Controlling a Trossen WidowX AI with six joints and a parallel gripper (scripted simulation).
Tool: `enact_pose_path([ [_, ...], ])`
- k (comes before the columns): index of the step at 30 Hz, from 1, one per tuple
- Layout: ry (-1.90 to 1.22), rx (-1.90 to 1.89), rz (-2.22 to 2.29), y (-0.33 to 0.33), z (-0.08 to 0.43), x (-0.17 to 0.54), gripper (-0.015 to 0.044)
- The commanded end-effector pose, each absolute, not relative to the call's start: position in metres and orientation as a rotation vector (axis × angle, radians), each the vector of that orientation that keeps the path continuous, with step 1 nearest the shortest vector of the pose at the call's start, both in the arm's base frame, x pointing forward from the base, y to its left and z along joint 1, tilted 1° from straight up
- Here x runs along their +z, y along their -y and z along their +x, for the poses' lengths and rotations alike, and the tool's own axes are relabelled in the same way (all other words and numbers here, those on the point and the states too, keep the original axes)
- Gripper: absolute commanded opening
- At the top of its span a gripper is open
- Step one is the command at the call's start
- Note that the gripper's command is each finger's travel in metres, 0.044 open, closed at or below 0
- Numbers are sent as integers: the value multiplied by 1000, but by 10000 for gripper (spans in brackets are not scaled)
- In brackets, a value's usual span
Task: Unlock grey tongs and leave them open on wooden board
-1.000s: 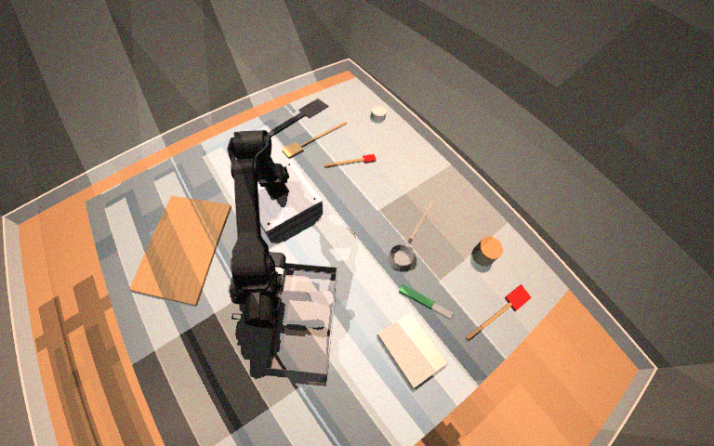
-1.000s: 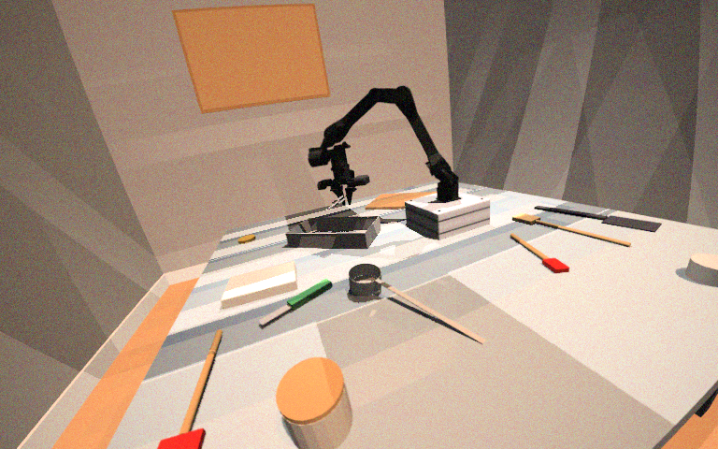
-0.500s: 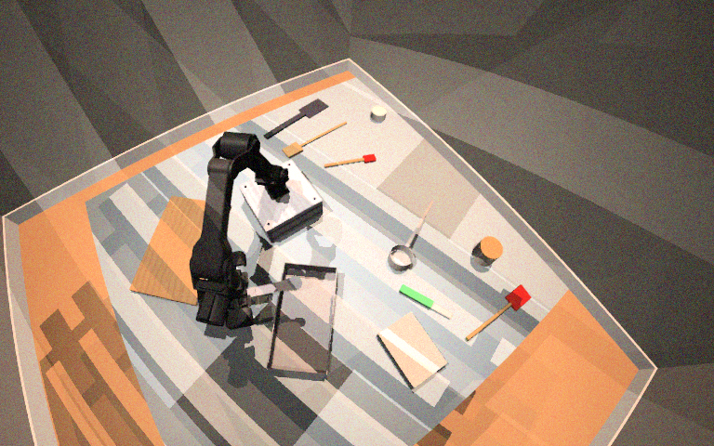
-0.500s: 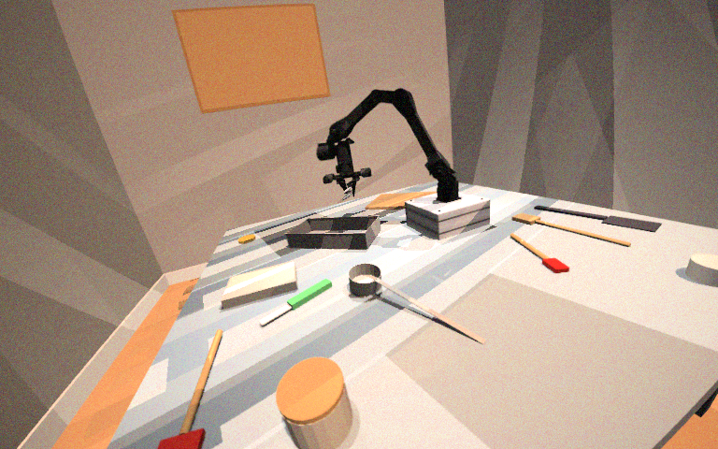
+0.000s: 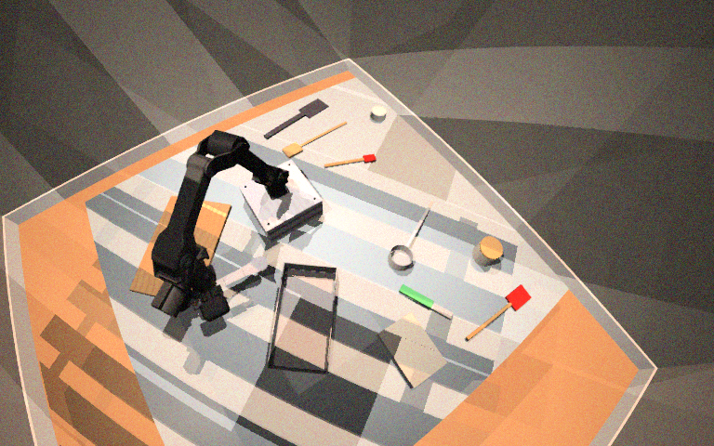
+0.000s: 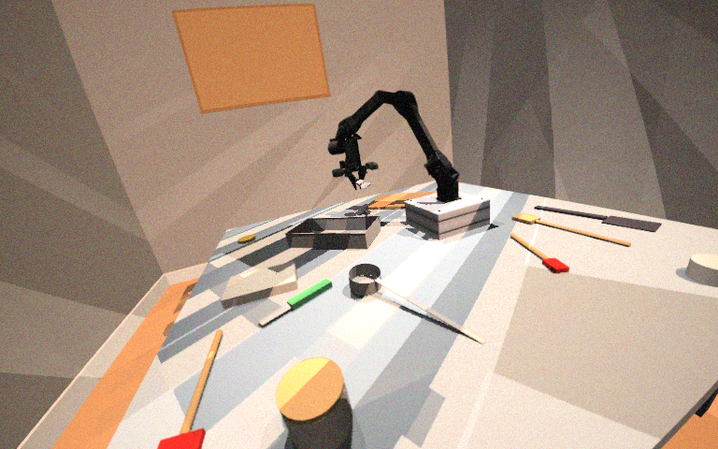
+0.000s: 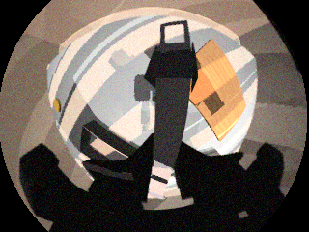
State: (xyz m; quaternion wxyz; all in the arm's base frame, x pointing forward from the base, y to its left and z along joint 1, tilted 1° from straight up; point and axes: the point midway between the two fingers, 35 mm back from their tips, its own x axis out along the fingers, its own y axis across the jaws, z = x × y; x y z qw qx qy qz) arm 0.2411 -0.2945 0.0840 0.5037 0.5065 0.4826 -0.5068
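Observation:
The grey tongs (image 5: pixel 247 270) (image 6: pixel 362 183) (image 7: pixel 170 113) are in the air, held by my gripper (image 6: pixel 358 180) (image 7: pixel 160 135). It is shut on them. In the top view their light end points right, towards the roasting tin's near corner; the arm hides the fingers there. In the wrist view the tongs look like one narrow bar with a square loop at the far end, and no gap between the arms shows. The wooden board (image 5: pixel 218 220) (image 7: pixel 227 97) lies partly under the arm in the top view. The dark roasting tin (image 5: pixel 332 315) (image 6: pixel 323 243) stands beside them.
The arm's pale base box (image 5: pixel 252 202) stands behind the tin. A saucepan (image 5: pixel 401 257) (image 6: pixel 365 281), a green-handled knife (image 5: pixel 416 295) (image 6: pixel 311 294), a beige block (image 5: pixel 416 352) (image 6: pixel 259 285) and an orange-lidded jar (image 5: pixel 489 248) (image 6: pixel 312 389) are farther off. A yellow disc (image 6: pixel 246 238) (image 7: pixel 57 104) lies beyond the tin.

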Motion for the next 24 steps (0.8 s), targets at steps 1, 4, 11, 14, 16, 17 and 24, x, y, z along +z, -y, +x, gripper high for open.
enact_pose_path([
  [1,-1188,-1176,1182,305,232,88,-150],
  [4,-1188,-1176,1182,305,232,88,-150],
  [11,-1219,-1126,1131,316,218,88,-150],
  [14,-1245,-1085,1084,326,206,88,-150],
  [16,-1262,-1057,1052,333,197,88,-150],
  [17,-1267,-1040,1039,336,192,88,-150],
  [24,-1318,-954,937,357,157,88,-150],
])
